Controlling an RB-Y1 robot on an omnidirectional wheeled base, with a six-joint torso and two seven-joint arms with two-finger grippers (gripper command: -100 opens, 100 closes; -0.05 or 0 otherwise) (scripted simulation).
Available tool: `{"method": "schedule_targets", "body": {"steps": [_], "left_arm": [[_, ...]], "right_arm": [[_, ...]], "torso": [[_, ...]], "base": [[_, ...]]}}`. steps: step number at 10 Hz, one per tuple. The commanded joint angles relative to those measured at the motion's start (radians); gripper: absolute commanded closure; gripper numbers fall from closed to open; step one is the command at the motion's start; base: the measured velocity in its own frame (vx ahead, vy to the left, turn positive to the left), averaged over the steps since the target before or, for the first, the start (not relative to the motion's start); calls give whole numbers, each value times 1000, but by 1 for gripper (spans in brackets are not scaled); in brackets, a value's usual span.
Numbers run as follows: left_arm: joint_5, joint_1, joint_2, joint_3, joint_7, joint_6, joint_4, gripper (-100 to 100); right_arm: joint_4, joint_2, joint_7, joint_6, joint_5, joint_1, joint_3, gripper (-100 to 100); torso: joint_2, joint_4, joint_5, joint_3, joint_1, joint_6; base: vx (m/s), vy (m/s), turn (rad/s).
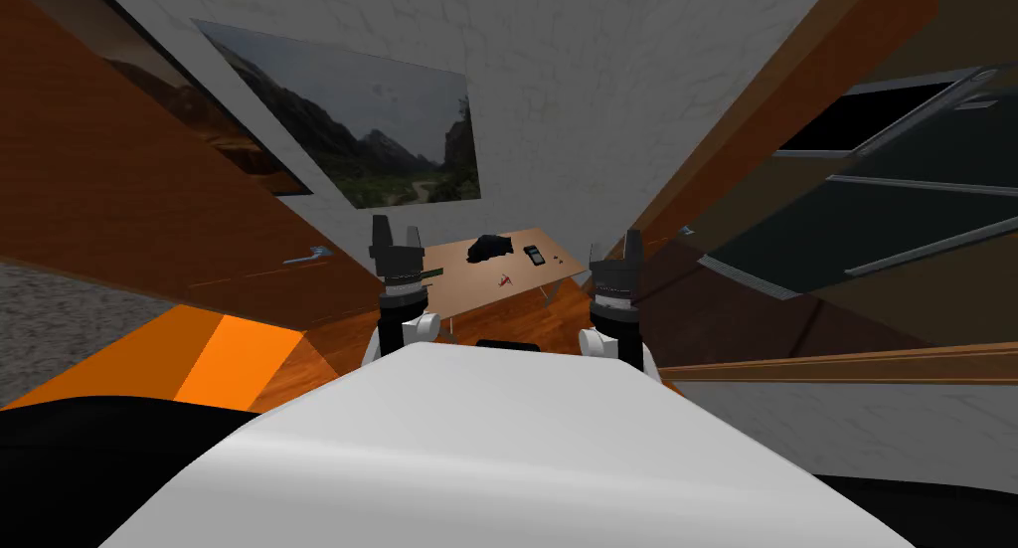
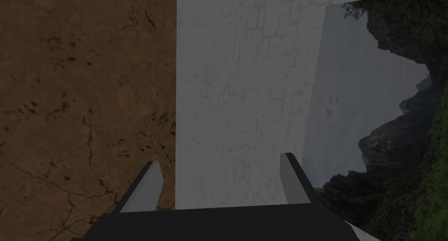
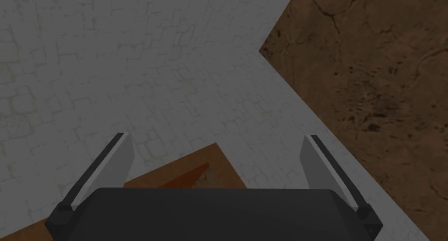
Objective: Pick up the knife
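The head view shows a light wooden table well ahead, against the pale wall and under a landscape picture. On it lie a black lump, a flat dark device with light keys, and a small red thing near the front edge. At the table's left edge, just beside the left wrist, is a slim dark strip. The small red thing is the shape most like the knife, but it is too small to say for certain.

Both arms are raised in front of the chest, apart from the table and everything on it. The left gripper stands before the table's left end and the right gripper off its right end. From the head view the fingers are little more than dark stubs, so their spread is hard to judge.

The wrist views show that spread plainly. In the left wrist view the left gripper has its two grey blades well parted, with nothing between them. In the right wrist view the right gripper is splayed wider and also holds nothing.
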Motion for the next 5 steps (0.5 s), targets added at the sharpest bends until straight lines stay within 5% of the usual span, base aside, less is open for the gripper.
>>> {"method": "schedule_targets", "body": {"steps": [1, 5], "left_arm": [[0, 0, 0, 0, 0, 0, 0, 0], [0, 0, 0, 0, 0, 0, 0, 0]], "right_arm": [[20, -36, 15, -1, 11, 12, 3, -100], [93, -124, 67, -2, 50, 53, 14, -100]], "torso": [[0, 0, 0, 0, 0, 0], [-3, -1, -2, -2, -8, 0]], "base": [[27, -35, 251], [44, -107, 336]]}}
